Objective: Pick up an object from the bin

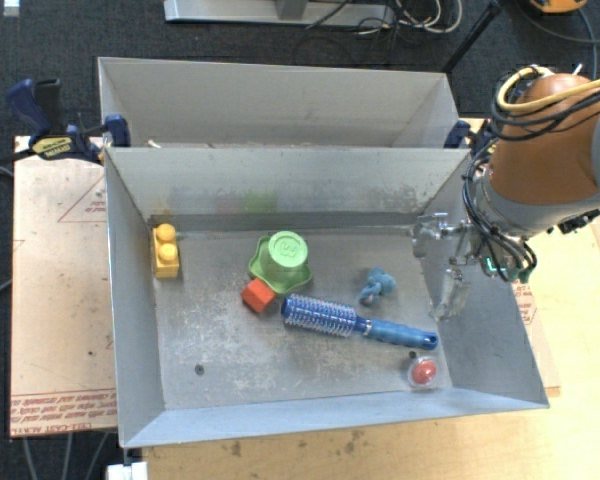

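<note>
Though grip state beyond telling, end effector point(448, 303) low by bin's right wall point(502, 340), near blue hairbrush point(352, 322).

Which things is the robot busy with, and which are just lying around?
Job: gripper, grey bin, blue hairbrush, its handle nearest the gripper.
Lying about: green cup, red block, yellow toy, little blue toy, small red ball.

Yellow block point(165, 249) far left; green cup point(281, 257), red cube point(258, 296) just beside it
</note>
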You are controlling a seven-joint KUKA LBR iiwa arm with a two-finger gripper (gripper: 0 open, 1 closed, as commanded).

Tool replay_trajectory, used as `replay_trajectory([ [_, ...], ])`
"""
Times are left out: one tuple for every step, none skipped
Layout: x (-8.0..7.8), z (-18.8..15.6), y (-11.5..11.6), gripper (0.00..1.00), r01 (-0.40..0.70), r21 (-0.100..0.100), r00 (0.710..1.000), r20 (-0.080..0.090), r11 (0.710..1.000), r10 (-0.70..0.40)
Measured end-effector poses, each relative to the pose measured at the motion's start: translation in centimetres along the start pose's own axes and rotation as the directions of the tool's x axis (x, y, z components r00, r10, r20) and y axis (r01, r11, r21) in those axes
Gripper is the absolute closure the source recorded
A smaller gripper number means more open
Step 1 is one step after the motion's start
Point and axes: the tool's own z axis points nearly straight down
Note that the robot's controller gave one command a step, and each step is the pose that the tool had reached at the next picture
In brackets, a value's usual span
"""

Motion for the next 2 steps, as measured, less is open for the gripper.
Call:
replay_trajectory([
  [-1.0, 13.6, 8.3, 0.0, -0.005, -0.003, 1.0, 0.001, 1.0, 0.005],
  [0.1, 10.1, 10.7, 0.0, -0.07, -0.002, 0.998, 0.009, 0.998, 0.07],
])
